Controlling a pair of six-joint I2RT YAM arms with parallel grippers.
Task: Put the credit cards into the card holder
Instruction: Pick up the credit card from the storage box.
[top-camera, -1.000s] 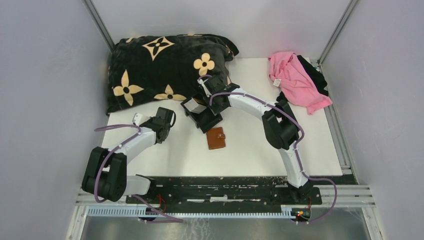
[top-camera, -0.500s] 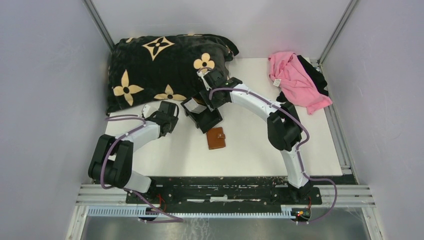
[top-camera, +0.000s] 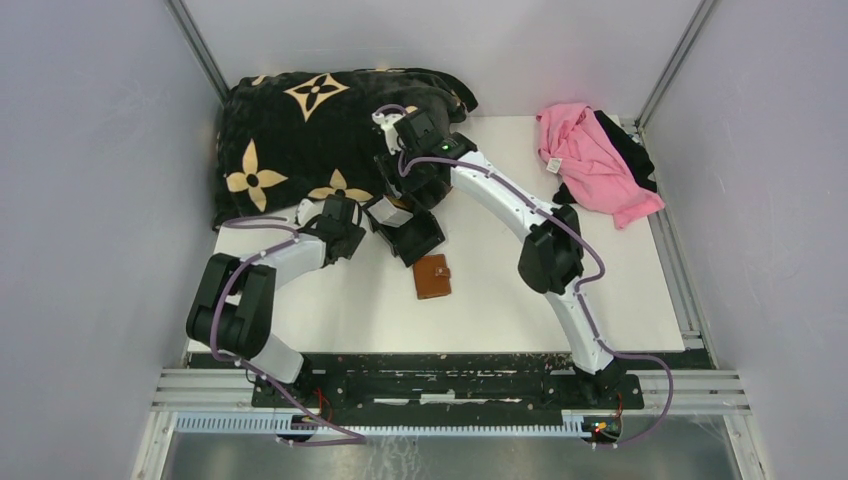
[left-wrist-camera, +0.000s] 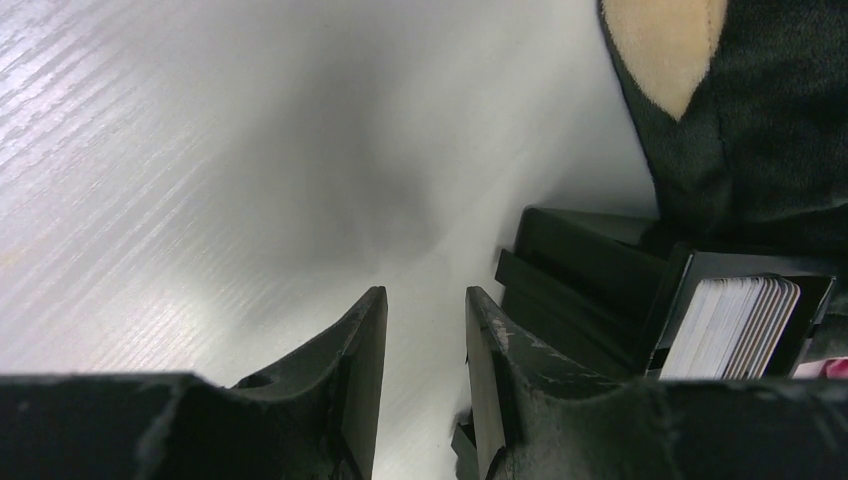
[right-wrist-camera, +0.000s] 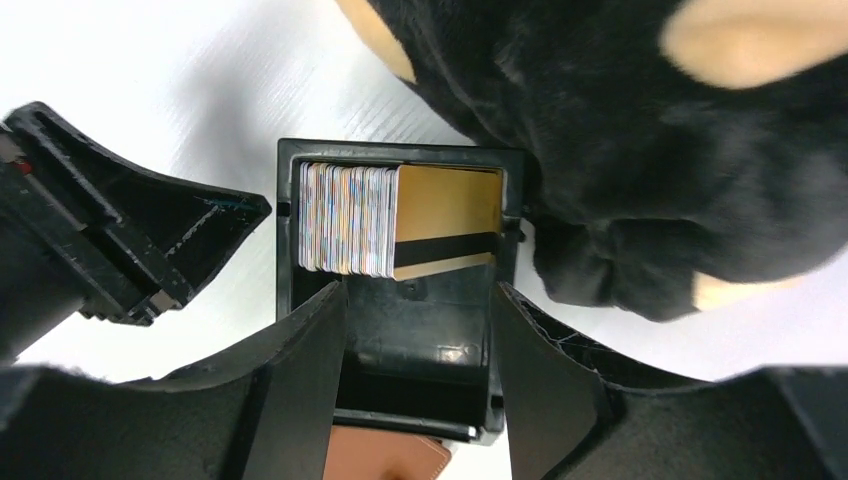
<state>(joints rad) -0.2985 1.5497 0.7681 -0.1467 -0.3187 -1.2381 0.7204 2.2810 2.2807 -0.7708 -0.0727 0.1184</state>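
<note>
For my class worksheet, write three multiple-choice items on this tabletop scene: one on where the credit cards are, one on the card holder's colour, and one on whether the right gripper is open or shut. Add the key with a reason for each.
1. Where are the credit cards?
A. Standing on edge in the black tray
B. Inside the card holder
C. Fanned out on the table

2. What colour is the card holder?
A. Black
B. Brown
C. Pink

3. How is the right gripper?
A. Shut on a card
B. Shut on the card holder
C. Open, fingers spread above the tray

Key: 1 A, the right wrist view shows the stack upright inside the tray. 2 B, it lies brown on the white table beside the tray. 3 C, the fingers stand wide apart with nothing gripped.
</note>
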